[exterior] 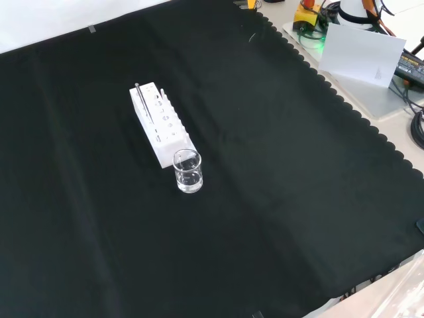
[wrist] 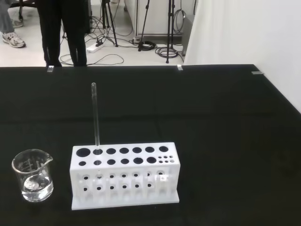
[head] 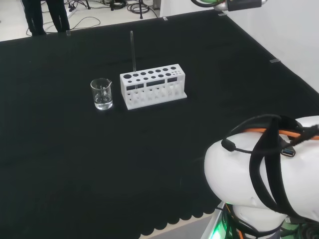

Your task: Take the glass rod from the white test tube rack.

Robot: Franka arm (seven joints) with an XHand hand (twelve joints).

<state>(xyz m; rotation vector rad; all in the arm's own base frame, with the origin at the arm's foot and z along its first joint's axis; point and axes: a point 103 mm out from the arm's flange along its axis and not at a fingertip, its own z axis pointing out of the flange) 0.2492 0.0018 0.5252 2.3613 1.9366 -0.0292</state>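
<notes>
A white test tube rack (head: pixel 152 86) stands on the black cloth near the middle of the bench. A thin clear glass rod (head: pixel 132 52) stands upright in a hole near the rack's left end in the head view. The front view has the rack (exterior: pixel 160 123) with the rod (exterior: pixel 142 101) toward its near end. From the wrist, the rack (wrist: pixel 124 173) sits ahead and the rod (wrist: pixel 95 115) rises from a back-row hole near its beaker end.
A small clear glass beaker (head: pixel 101 94) stands just left of the rack in the head view, and in front of it as beaker (exterior: pixel 187 170) in the front view. The arm's white links (head: pixel 264 184) sit at the lower right. Bare black cloth (exterior: pixel 278 165) surrounds the rack.
</notes>
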